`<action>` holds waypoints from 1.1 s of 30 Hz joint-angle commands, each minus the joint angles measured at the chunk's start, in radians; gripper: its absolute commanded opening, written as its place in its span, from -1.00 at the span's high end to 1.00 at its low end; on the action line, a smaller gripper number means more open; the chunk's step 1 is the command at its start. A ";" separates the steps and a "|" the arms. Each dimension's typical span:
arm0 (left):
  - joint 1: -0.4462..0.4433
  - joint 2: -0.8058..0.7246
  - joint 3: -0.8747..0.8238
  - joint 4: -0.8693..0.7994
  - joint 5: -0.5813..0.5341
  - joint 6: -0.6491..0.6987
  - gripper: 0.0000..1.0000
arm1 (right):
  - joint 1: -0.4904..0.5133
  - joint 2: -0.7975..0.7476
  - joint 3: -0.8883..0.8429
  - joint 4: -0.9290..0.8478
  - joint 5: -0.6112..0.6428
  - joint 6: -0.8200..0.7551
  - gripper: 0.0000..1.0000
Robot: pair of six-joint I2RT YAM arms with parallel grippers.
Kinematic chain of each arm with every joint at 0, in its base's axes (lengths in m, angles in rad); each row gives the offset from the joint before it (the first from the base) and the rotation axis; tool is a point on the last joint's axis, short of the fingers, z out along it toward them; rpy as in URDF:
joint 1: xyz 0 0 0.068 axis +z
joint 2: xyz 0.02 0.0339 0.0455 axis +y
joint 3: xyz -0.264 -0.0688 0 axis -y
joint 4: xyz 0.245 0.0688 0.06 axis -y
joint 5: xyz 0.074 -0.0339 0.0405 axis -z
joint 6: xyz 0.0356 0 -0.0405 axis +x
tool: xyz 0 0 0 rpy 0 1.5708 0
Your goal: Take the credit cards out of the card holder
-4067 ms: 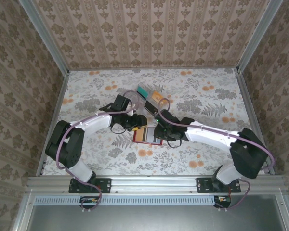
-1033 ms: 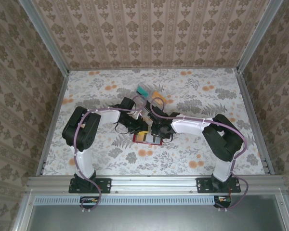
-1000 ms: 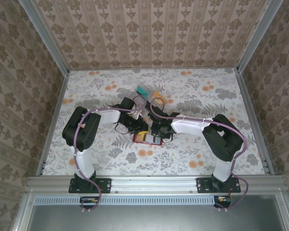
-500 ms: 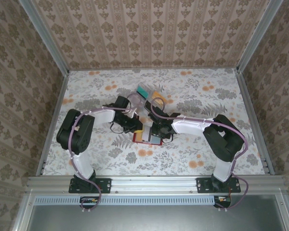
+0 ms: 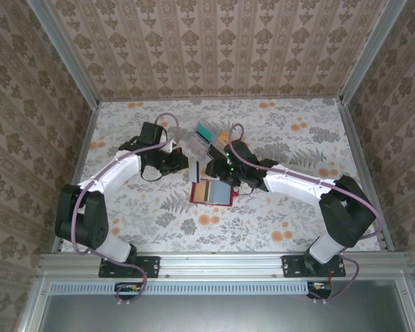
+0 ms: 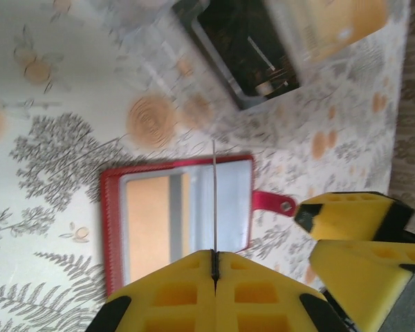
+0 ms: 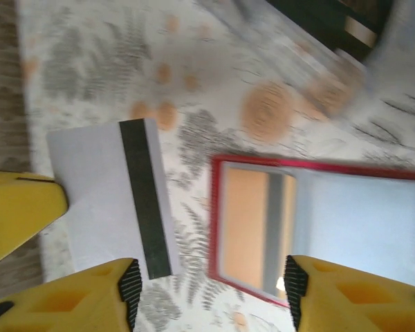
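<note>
Between the closed fingers of the left gripper (image 6: 214, 264), one credit card (image 7: 90, 200) is clamped by one edge, clear of the card holder (image 6: 111, 235). The right gripper (image 7: 211, 294) has its fingers apart, holding nothing, above the holder. The holder lies open and flat on the table (image 5: 124, 228), at 4 o'clock from the left gripper in the top view. A tan panel and a pale blue-grey panel show in its pockets. Expect each card to be light, stiff, thin and slick: grip an exposed edge, flat faces against the pads. The holder is light and likely to slide, so pin it. A clear card rack (image 5: 206, 138) stands near, at 12 o'clock of the holder. Both arms crowd this spot.
</note>
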 commanded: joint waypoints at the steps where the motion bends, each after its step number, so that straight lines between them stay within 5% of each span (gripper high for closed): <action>1: 0.007 -0.046 0.050 0.009 0.018 -0.090 1.00 | -0.028 -0.006 -0.024 0.181 -0.162 0.050 -0.30; 8: 0.043 -0.078 0.054 0.152 0.186 -0.250 1.00 | -0.054 0.050 -0.010 0.476 -0.335 0.222 -0.38; 14: 0.087 -0.083 0.016 0.272 0.281 -0.353 1.00 | -0.067 0.060 -0.010 0.581 -0.361 0.305 -0.26; 33: 0.165 -0.098 -0.045 0.448 0.379 -0.441 1.00 | -0.096 0.108 0.008 0.716 -0.368 0.371 0.54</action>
